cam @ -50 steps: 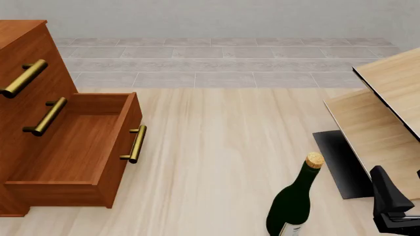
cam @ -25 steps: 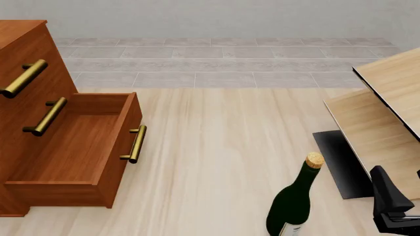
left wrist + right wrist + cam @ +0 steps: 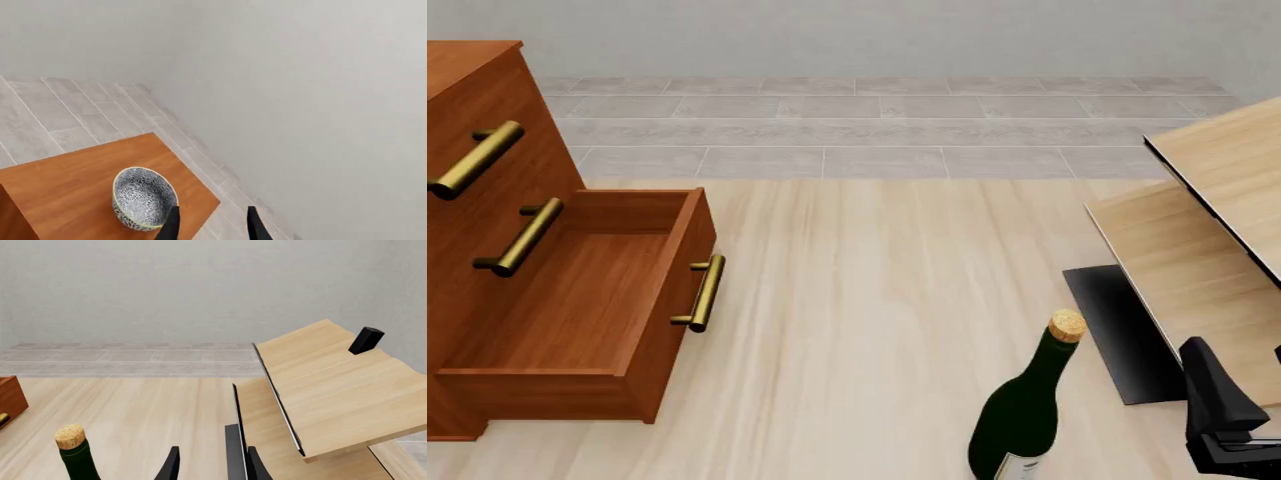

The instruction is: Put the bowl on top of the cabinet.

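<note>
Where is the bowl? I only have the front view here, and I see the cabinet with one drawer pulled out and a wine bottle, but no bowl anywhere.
Observer: The left wrist view shows the bowl sitting upright on the cabinet top.
Operator: Is the left gripper holding it?
Observer: No. The left gripper is open and the bowl lies beside one fingertip, not between them.
Operator: How close is the bowl to the cabinet edge?
Observer: It sits near one corner of the top, fully on the wood.
Operator: And the right gripper?
Observer: In its wrist view the right gripper is open and empty, pointing past the wine bottle toward the pale wood furniture.
</note>
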